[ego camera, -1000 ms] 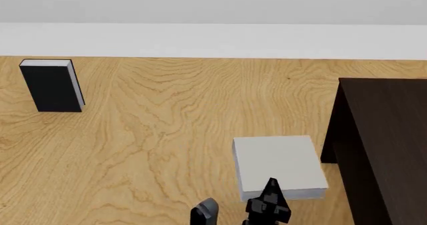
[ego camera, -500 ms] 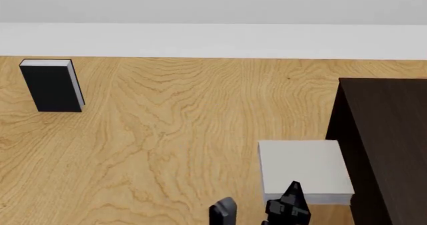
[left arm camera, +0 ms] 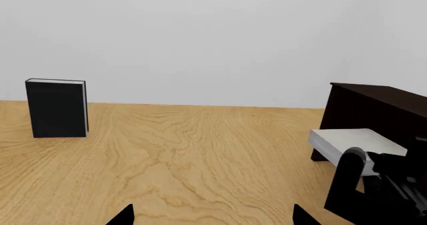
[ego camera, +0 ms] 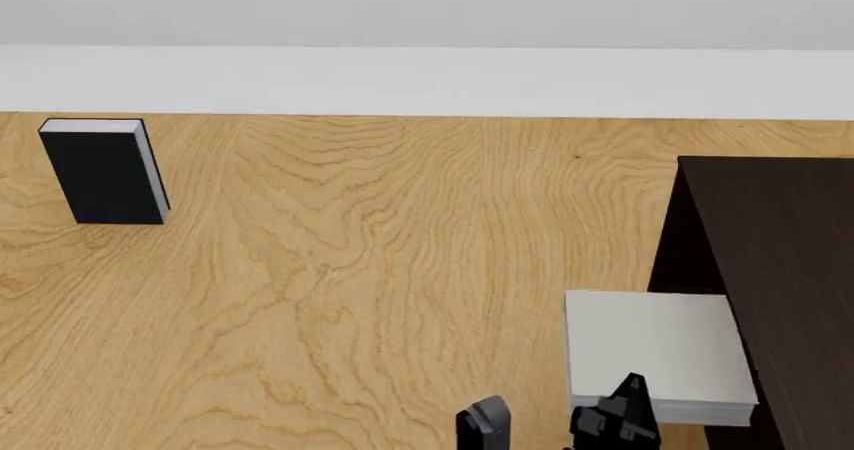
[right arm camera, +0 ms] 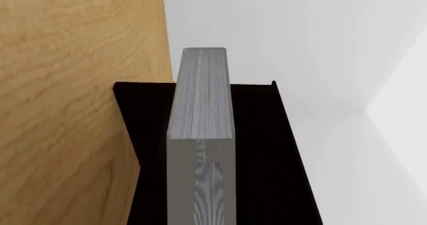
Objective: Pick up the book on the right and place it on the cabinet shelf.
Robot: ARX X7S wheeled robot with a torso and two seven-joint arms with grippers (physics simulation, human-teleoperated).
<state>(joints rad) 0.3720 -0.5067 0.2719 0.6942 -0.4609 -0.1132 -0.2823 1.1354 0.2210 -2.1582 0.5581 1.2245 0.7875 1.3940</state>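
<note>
The light-grey book (ego camera: 651, 350) lies flat in the air with my right gripper (ego camera: 625, 410) shut on its near edge. Its right edge slips out of sight under the top of the dark cabinet (ego camera: 787, 260). In the right wrist view the book (right arm camera: 202, 135) shows edge-on, with the cabinet (right arm camera: 267, 160) dark on both sides. The cabinet shelf is hidden inside that darkness. The left wrist view shows the book (left arm camera: 353, 141) beside the cabinet (left arm camera: 377, 112). My left gripper (left arm camera: 212, 220) is open over bare wood, far from the book.
A black book (ego camera: 100, 170) with white page edges stands upright on the wooden table (ego camera: 374, 270) at the far left, also visible in the left wrist view as the black book (left arm camera: 59, 108). A white wall (ego camera: 427, 80) runs behind the table.
My right gripper has carried the grey book to the right, from open table up to the cabinet, where its right edge now just reaches the cabinet's opening. The black book has not moved.
</note>
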